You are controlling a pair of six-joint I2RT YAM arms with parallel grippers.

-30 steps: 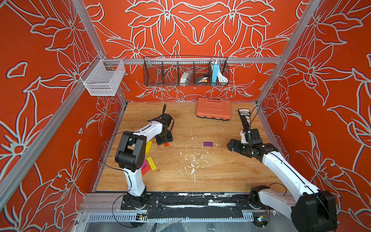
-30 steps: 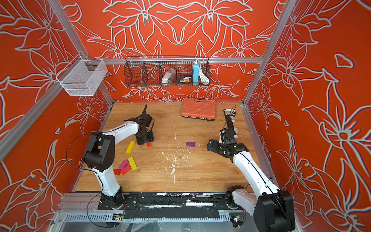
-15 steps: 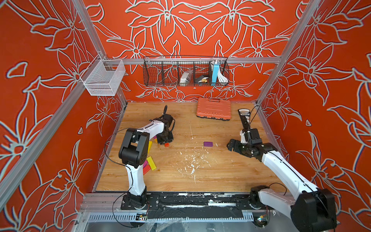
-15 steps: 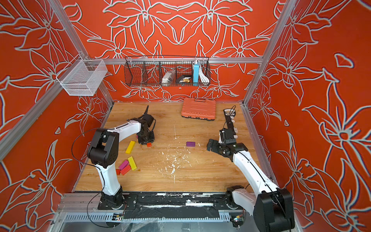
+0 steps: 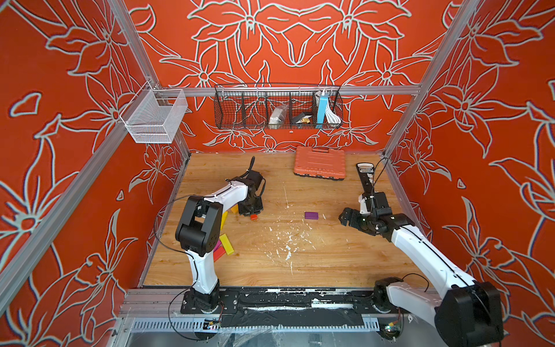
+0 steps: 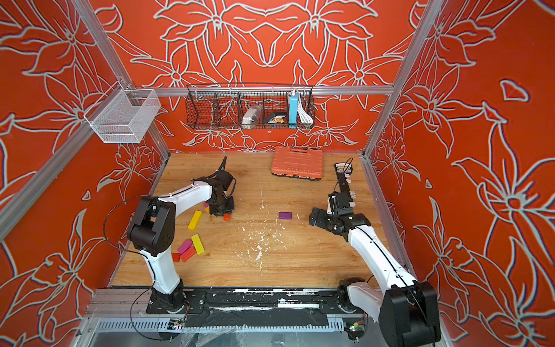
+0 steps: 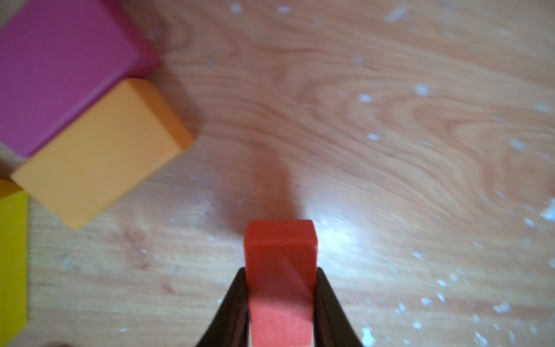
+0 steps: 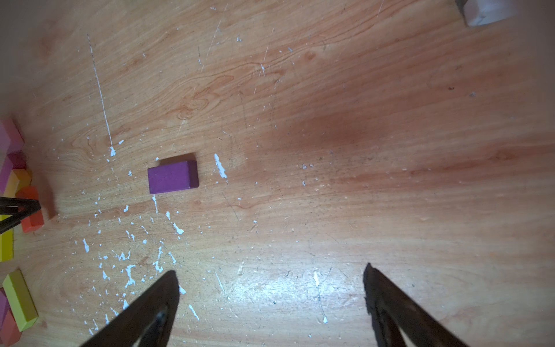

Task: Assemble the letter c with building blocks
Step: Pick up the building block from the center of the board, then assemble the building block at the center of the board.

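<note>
Progress barely begun: no C shape laid anywhere on the wooden desk [image 5: 330,264]. Left claw [image 7: 281,272] clamped on a small red rectangular block [image 7: 280,240], close to the surface near the desk's left edge, just beside an orange flat block [image 7: 99,150] and a magenta flat block [image 7: 60,69]. Right claw [image 8: 269,270] gaping wide, empty, near a lone purple rectangular block [image 8: 173,177] toward mid-desk. Long yellow bars [image 6: 195,220] and other pieces scattered along the left edge, unplaced. Left to do, by the look of it: nearly all the placing.
</note>
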